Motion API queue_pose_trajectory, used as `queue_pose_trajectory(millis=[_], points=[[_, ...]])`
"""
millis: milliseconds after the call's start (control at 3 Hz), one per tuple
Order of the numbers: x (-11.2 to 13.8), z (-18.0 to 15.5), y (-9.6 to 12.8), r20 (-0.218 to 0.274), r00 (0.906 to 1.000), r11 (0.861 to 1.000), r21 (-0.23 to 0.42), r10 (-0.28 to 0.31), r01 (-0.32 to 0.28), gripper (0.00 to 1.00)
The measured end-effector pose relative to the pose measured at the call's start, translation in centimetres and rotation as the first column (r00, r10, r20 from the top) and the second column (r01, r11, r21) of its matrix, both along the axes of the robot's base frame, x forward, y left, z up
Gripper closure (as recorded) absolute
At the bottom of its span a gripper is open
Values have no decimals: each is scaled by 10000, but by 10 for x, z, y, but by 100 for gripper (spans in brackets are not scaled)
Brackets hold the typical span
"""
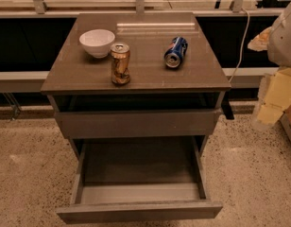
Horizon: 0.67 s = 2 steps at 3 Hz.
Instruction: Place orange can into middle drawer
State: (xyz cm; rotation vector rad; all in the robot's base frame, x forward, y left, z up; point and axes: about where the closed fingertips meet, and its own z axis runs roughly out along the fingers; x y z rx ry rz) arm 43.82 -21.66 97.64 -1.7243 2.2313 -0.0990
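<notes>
The orange can (120, 63) stands upright near the front of the cabinet top (150, 74), dented, with its silver top showing. The middle drawer (140, 211) is pulled out below, and its grey floor is bare. My gripper (270, 107) is at the right edge of the view, off to the right of the cabinet and well above the level of its top. It is well apart from the can and holds nothing that I can see.
A white bowl (97, 42) sits just behind and left of the orange can. A blue can (175, 52) lies on its side to the right. The upper drawer's grey front panel (136, 123) is above the open drawer. Speckled floor surrounds the cabinet.
</notes>
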Motion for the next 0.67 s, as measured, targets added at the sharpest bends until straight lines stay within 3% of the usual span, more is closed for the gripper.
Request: queue_pose_trajectory(millis=[333, 667], points=[[0, 0, 0, 0, 10000, 10000, 0, 0, 0, 0], [45, 1, 8, 945, 9953, 9961, 874, -199, 116, 0]])
